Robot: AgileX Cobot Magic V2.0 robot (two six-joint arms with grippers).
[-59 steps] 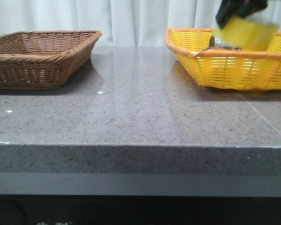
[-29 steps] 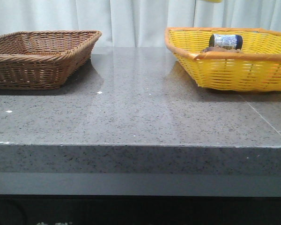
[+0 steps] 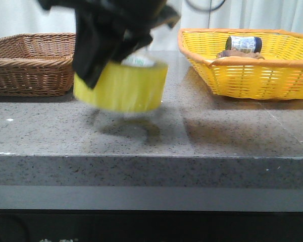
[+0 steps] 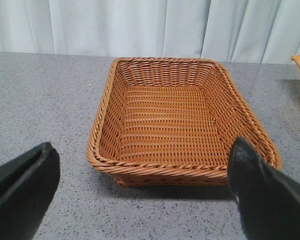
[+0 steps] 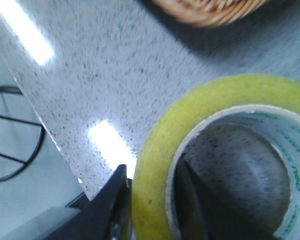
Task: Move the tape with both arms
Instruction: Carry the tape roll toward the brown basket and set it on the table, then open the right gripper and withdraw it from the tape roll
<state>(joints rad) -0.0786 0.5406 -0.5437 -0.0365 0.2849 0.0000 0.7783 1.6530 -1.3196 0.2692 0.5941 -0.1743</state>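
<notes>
The wide roll of translucent yellow packing tape (image 3: 121, 86) is held above the grey speckled stone worktop (image 3: 202, 136) by the black right claw (image 3: 108, 55), closed on its wall. At nine o'clock stands a brown wicker basket (image 3: 30, 63). The black left claw (image 4: 140, 195) is spread wide, empty.

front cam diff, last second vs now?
The right gripper carried the tape up out of the yellow basket, out of frame, then leftward to just above the table middle, still gripped. The can, brown basket and open left gripper look unmoved.
</notes>
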